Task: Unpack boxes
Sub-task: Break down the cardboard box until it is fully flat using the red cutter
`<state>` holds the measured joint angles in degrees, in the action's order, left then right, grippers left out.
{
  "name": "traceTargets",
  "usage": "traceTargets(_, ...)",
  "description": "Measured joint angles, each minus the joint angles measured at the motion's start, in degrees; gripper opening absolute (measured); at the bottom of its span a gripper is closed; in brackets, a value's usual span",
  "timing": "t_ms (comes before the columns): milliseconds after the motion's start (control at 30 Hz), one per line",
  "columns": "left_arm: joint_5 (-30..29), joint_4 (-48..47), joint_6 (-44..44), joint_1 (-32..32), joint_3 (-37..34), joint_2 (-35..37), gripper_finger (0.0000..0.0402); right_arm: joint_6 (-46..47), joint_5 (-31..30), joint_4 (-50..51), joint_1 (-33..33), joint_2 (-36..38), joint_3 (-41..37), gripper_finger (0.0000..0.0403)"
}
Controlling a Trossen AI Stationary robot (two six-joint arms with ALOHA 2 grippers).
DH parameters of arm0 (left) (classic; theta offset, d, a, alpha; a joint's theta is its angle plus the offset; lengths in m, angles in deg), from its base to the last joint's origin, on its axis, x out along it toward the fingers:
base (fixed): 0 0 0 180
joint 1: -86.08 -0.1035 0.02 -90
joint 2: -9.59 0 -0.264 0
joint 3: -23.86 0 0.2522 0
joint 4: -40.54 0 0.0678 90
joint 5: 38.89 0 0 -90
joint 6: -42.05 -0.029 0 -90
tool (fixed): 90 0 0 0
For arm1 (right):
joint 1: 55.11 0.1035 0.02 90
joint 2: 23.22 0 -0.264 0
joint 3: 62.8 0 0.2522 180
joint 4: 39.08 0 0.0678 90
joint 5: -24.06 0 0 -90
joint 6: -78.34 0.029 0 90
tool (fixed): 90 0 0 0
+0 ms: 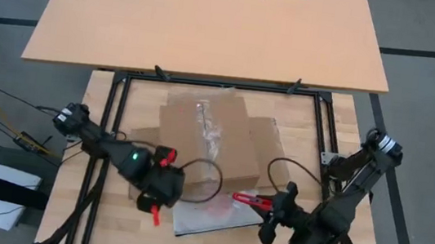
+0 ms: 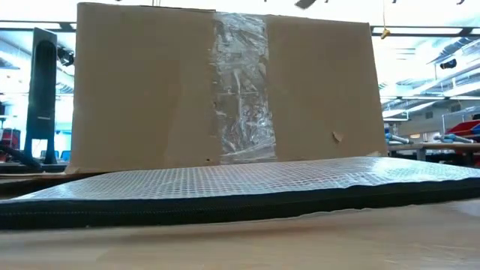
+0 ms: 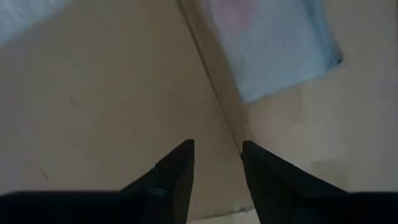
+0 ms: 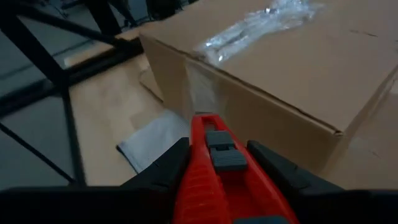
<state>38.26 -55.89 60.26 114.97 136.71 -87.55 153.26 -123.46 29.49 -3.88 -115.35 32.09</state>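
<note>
The brown cardboard box [image 1: 208,133] stands mid-table with its flaps shut under clear tape [image 2: 244,90]. A clear plastic zip bag [image 1: 206,218] lies flat on the table in front of its near side. My left gripper [image 3: 217,155] hangs open, pointing down over the box's near-left edge and the bag [image 3: 273,43], with nothing between its fingers. My right gripper [image 4: 217,149] is at the near right, shut on a red box cutter [image 1: 246,199] that points at the box's near corner [image 4: 186,68]. My right gripper pinches the red handle [image 4: 214,180] of the box cutter between its two fingers. The fingers come slanting down from the table's near right, and the cutter lies along them, its front end [image 4: 205,121] sticking out past the fingertips. It is lifted clear of the table.
Black frame rails [image 1: 110,126] run round the work area on the left, right and far sides. Dark cables [image 1: 203,178] loop over the box's near part. A larger bare tabletop [image 1: 212,23] lies beyond the far rail.
</note>
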Motion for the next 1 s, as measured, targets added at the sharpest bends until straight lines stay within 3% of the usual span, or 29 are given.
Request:
traceTargets(100,-1.41,2.07,0.02,1.63,-4.19,-0.11,0.0147,0.05,0.8,2.12,-1.17,-1.09,-0.02,0.0138)
traceTargets(300,2.98,13.23,2.66,1.92,-9.45,0.22,0.0147,-1.19,5.51,8.4,-4.46,2.08,-0.02,0.0138)
traceTargets(467,3.58,26.11,3.64,1.07,-9.73,-0.14,0.0147,-2.75,6.77,16.06,-6.49,6.98,-0.02,0.0138)
traceTargets(667,-0.76,29.55,4.61,-3.5,-5.88,-0.17,0.0147,-3.82,8.05,18.19,-5.85,13.74,-0.02,0.0138)
traceTargets(867,3.56,28.98,3.24,-5.63,-4.26,-0.17,0.0147,-1.05,-0.22,16.03,-1.55,12.64,-0.02,0.0138)
traceTargets(1000,6.28,28.65,1.28,-4.65,-4.21,-0.17,0.0147,1.91,-3.1,17.39,-2.63,8.46,-0.01,0.0138)
